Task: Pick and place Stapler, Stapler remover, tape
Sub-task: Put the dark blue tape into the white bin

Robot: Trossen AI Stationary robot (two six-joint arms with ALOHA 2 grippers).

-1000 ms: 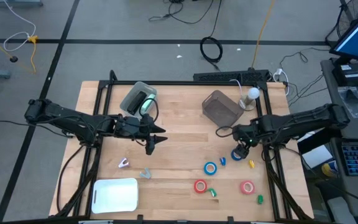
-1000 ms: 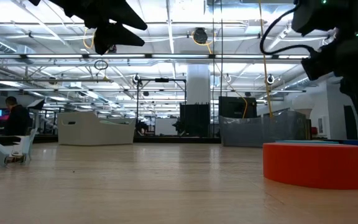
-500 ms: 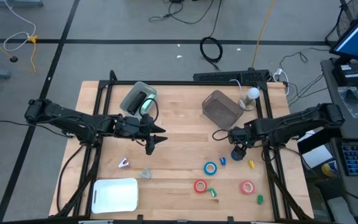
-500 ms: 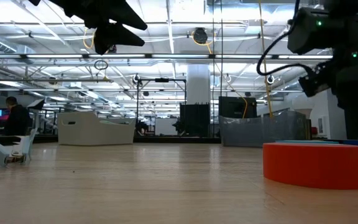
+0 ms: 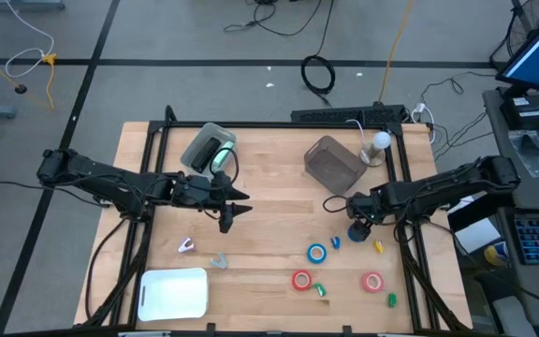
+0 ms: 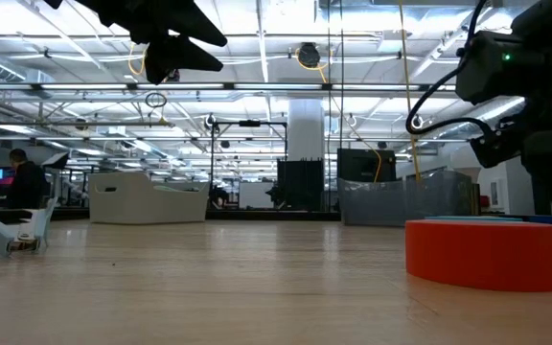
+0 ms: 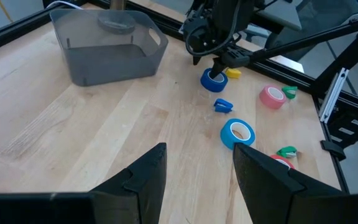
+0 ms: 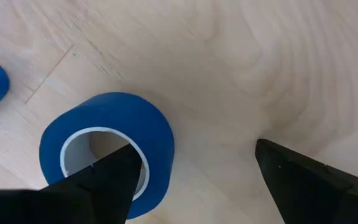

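- High view: left end effector [image 5: 233, 214] hangs over the tabletop [image 5: 269, 187] centre-left, fingers apart, gripping nothing. Right end effector [image 5: 357, 227] is down at a blue tape roll [image 5: 356, 232] on the right side; finger spacing isn't readable from here.
- High view, other tape: second blue roll [image 5: 317, 253] at 8 o'clock of the first, a small blue piece [image 5: 336, 243] between them. Red roll [image 5: 301, 280] at 7 o'clock of the second blue one; another red roll [image 5: 371, 281] near the front right edge.
- High view, rest: grey bin [image 5: 334, 161] at 11 o'clock of the right end effector, white tray [image 5: 173, 292] at front left, a clear container [image 5: 208, 148] with something green in it at back left.
- Low view: one red roll fills the right foreground [image 6: 484, 253], standing flat on the wood. Both arms show only as dark shapes overhead.
- Left wrist view: own fingers [image 7: 144, 174] part open, nothing between them. Farther off, the right end effector has one finger inside the core of the blue roll [image 7: 214, 81], next to a yellow piece [image 7: 232, 73]. The grey bin [image 7: 109, 46] sits well apart from it.
- Right wrist view: fingers [image 8: 104, 179] open, straddling the wall of the blue roll [image 8: 107, 149]: one finger in the pale core, the other outside on bare wood. Not clamped.
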